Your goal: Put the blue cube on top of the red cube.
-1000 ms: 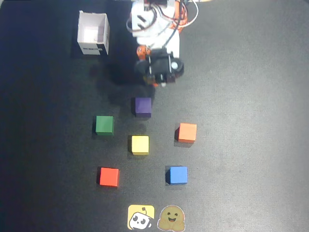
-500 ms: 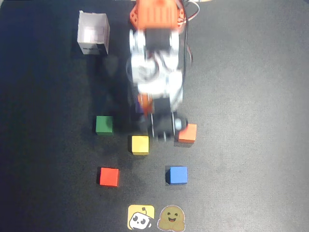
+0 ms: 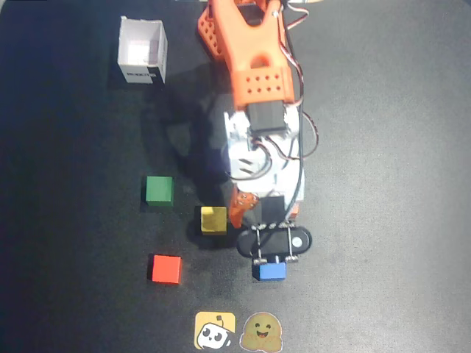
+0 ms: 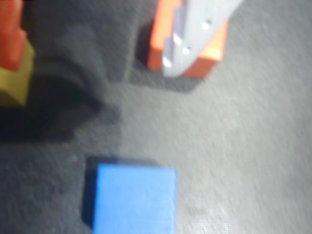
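The blue cube sits on the dark mat near the front edge; in the wrist view it fills the bottom centre. The red cube sits on the mat well to its left in the overhead view and is out of the wrist view. My gripper hangs just behind the blue cube, not around it. In the wrist view the gripper is open and empty, with an orange finger at the left and a pale finger at the right, and bare mat between them.
A yellow cube lies just left of the gripper, under the orange finger in the wrist view. An orange block shows behind the pale finger. A green cube, a white open box and two stickers are on the mat.
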Controlling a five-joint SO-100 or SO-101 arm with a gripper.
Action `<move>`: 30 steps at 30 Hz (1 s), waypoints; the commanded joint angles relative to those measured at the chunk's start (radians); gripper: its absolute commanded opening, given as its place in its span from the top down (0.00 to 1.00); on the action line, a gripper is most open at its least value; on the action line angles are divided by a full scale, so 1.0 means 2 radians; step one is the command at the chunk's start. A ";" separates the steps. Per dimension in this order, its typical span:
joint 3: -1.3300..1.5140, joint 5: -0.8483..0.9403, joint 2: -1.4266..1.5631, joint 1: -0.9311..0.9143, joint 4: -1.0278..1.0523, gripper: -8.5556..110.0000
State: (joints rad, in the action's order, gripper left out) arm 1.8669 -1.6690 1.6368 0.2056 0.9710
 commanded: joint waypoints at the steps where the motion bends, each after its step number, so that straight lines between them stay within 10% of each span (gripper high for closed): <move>1: -0.030 -0.008 -0.005 0.008 -0.016 0.74; 30: -0.089 -0.022 -0.149 0.022 -0.124 0.74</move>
State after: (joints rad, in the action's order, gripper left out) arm 1.7395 -1.7073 1.3346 0.2408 0.7424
